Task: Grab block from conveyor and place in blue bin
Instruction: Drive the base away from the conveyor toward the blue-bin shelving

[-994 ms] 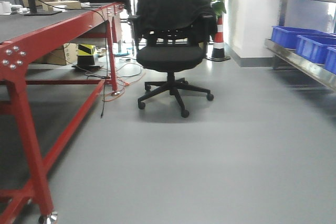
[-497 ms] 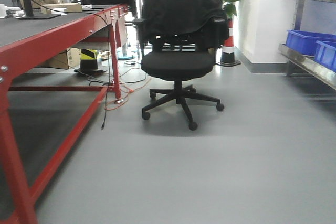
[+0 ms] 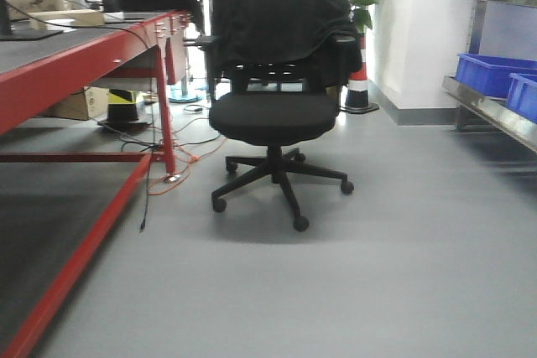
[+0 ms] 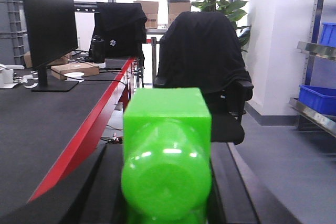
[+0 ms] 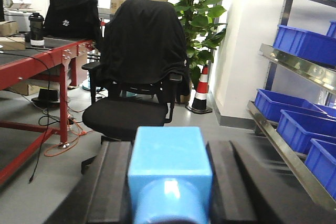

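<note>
My left gripper (image 4: 167, 153) is shut on a bright green block (image 4: 167, 116), which fills the space between its black fingers (image 4: 107, 182). My right gripper (image 5: 169, 145) is shut on a light blue block (image 5: 169, 169), held between its black fingers (image 5: 113, 182). The conveyor (image 3: 50, 49), a dark grey belt with a red metal edge, runs along my left; it also shows in the left wrist view (image 4: 47, 124) and the right wrist view (image 5: 31, 51). Blue bins (image 3: 495, 73) sit on a metal shelf at the right, also seen in the right wrist view (image 5: 283, 106). Neither arm shows in the front view.
A black office chair (image 3: 273, 115) draped with a black jacket stands straight ahead on the grey floor. Cables (image 3: 176, 153) trail by the red conveyor leg (image 3: 165, 115). A monitor (image 4: 50, 30) and boxes sit on the belt. A traffic cone (image 3: 358, 90) and a plant stand behind.
The front view has advanced along the conveyor: the near red leg has slid out of frame at the left, and the chair is closer and larger. The bins have shifted right.
</note>
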Motion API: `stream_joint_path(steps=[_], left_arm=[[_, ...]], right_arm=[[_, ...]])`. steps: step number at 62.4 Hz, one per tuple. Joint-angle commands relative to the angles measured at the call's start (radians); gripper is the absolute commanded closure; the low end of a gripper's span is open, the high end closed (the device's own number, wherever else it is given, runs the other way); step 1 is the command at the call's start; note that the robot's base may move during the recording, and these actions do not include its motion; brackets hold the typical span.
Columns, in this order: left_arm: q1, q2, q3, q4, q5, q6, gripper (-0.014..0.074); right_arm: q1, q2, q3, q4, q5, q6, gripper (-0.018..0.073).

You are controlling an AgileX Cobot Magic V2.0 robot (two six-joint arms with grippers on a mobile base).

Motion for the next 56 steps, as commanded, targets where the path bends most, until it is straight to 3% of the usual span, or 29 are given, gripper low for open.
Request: stream_joint_path(steps=[1,56], left_arm=[[-0.008,-0.004,-0.002,-0.002,-0.019,-0.002,0.0708],[-0.008,-0.004,-0.002,-0.002,-0.019,-0.002,0.0708]], right_arm=[[0.002,-0.004,-0.004,-0.007,-0.023,-0.003,0.0721],[0.002,-0.004,-0.004,-0.007,-0.023,-0.003,0.0721]])
